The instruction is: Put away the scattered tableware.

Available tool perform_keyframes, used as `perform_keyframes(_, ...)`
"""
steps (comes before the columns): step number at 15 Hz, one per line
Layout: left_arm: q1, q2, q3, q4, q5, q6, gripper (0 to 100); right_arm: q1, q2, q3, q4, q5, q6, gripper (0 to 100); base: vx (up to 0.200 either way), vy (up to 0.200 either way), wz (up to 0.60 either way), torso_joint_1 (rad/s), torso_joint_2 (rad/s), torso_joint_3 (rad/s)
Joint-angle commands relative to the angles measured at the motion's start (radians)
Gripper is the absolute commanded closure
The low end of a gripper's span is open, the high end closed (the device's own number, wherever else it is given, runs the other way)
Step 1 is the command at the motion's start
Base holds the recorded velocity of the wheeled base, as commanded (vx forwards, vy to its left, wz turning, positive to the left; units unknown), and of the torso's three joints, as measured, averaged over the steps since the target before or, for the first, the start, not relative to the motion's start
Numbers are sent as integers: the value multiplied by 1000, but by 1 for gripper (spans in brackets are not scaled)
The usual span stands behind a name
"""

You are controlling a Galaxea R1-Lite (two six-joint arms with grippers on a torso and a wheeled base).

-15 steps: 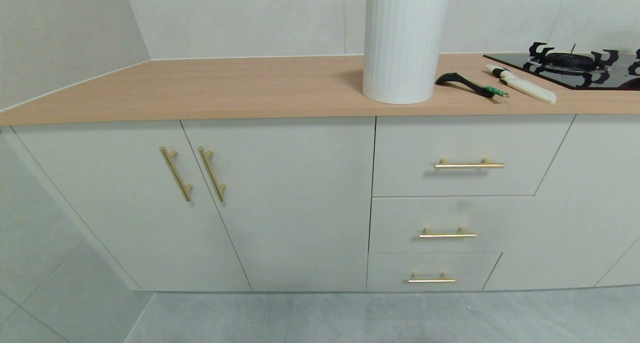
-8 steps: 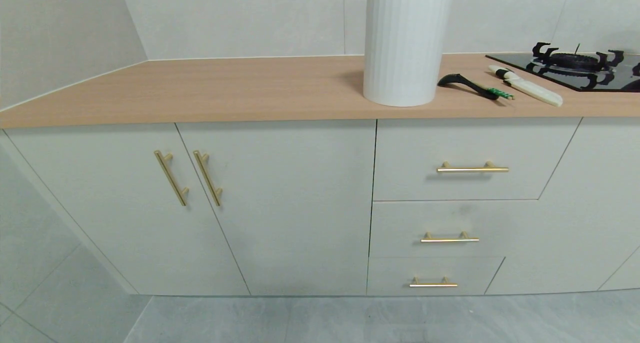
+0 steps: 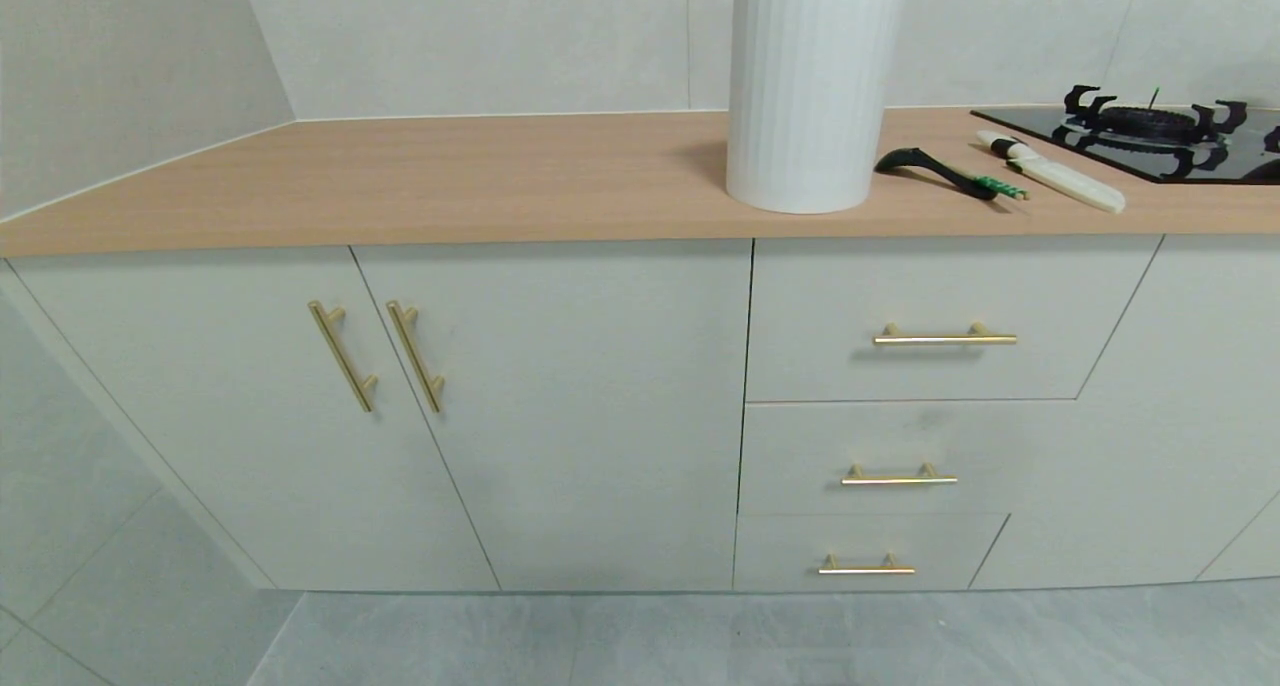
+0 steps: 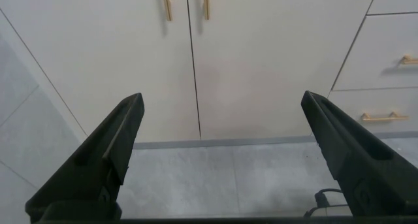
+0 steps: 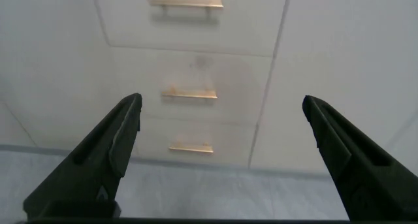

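A wooden bench [image 3: 450, 176] runs across the upper half of the head view, carrying a tall white ribbed canister [image 3: 815, 96] right of centre. Just beside the canister, toward the upper right, lies a black-handled utensil [image 3: 945, 173] with a green tip. Close to it is a white knife-like utensil [image 3: 1050, 171] with a dark band, its far end near the black gas hob [image 3: 1150, 136] at the right edge. Below the bench, two cupboard doors [image 3: 400, 416] with gold handles fill the left and centre, and three drawers [image 3: 930, 316] stack at the lower right, all shut. The left pincer [image 4: 222, 155] stands wide open and empty, facing the cupboard doors. The right pincer [image 5: 222, 155] gapes equally wide, also empty, facing the drawers.
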Motion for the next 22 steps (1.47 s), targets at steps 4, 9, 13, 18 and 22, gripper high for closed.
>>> perform_keyframes(4, 0, 1, 0, 0, 0, 0, 0, 5, 145, -27, 74, 102, -5, 0, 0, 0, 0, 0, 0, 0)
perform_keyframes(9, 0, 1, 0, 0, 0, 0, 0, 100, 605, -132, 65, 135, -8, 0, 0, 0, 0, 0, 0, 0)
perform_keyframes(13, 0, 1, 0, 0, 0, 0, 0, 189, 1042, -301, -18, 125, -8, 0, 0, 0, 0, 0, 0, 0)
perform_keyframes(18, 0, 1, 0, 0, 0, 0, 0, 191, 1429, -401, -257, 108, -11, 0, 0, 0, 0, 0, 0, 0)
perform_keyframes(22, 0, 1, 0, 0, 0, 0, 0, 192, 1662, -487, -392, 59, -13, 0, 0, 0, 0, 0, 0, 0)
